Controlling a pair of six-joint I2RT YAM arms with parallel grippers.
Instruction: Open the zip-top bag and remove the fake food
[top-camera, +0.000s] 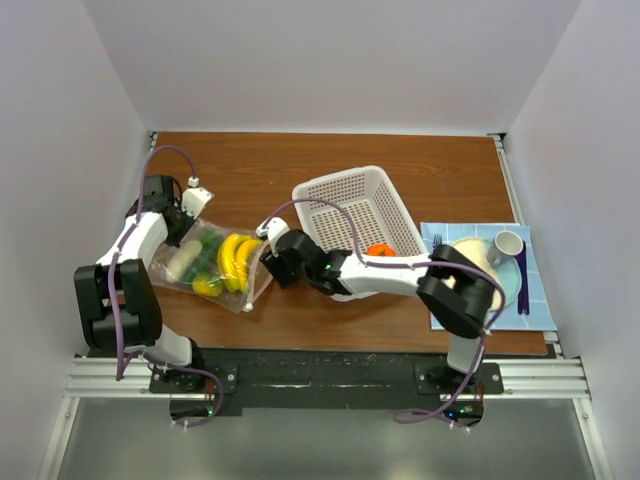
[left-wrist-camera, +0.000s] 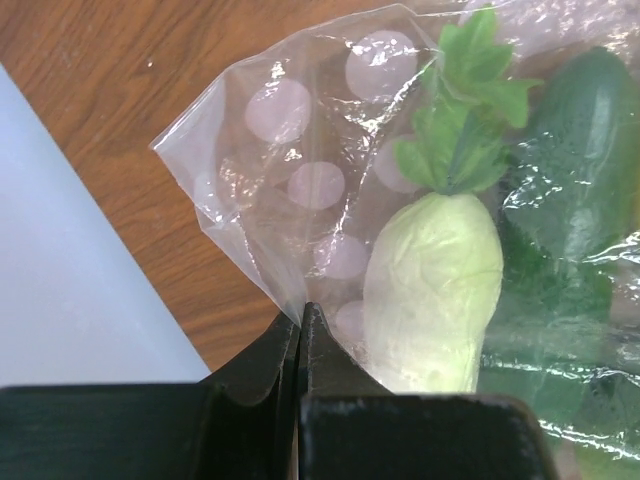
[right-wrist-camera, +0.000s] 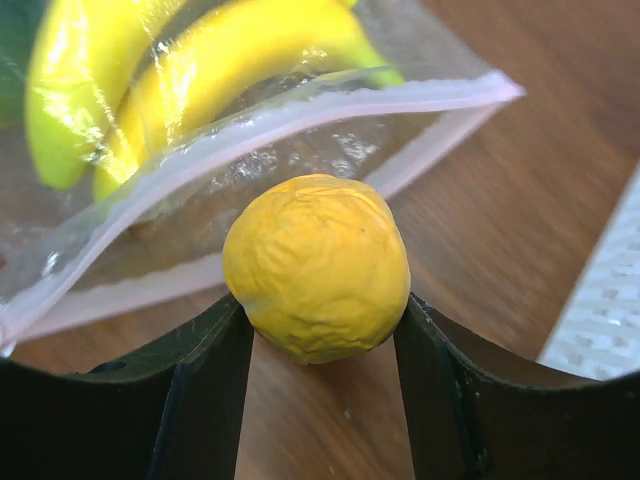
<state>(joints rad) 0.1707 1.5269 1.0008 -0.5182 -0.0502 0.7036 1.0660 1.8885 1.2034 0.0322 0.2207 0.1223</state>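
**Yellow fruit gripped at the bag's mouth**

Finds the zip-top bag (top-camera: 215, 265) lying on the bench (top-camera: 430, 170) toward the left edge, about midway between the near and far edges. Shows its pink-edged mouth turned toward the right edge, the two zip strips parted.

Pinches the bag's film at a corner on the side away from the mouth with the left gripper (left-wrist-camera: 301, 315), jaws pressed together and plastic caught between them.

Squeezes a yellow round fruit (right-wrist-camera: 316, 250), wrinkled on its surface, between the fingers of the right gripper (right-wrist-camera: 320, 300). Has it just outside the mouth, over bare wood.

Leaves inside the bag a pair of bananas (top-camera: 237, 260), a white radish (left-wrist-camera: 435, 290) with green leaves and, beside it, a dark green cucumber (left-wrist-camera: 580, 150).

Has an orange piece (top-camera: 380, 250) in the white perforated basket (top-camera: 336, 178), which stands near the middle of the bench.

Shows, by the right edge, a beige plate (top-camera: 500, 272) and a purple fork (top-camera: 522, 275) on a blue mat (top-camera: 538, 300).
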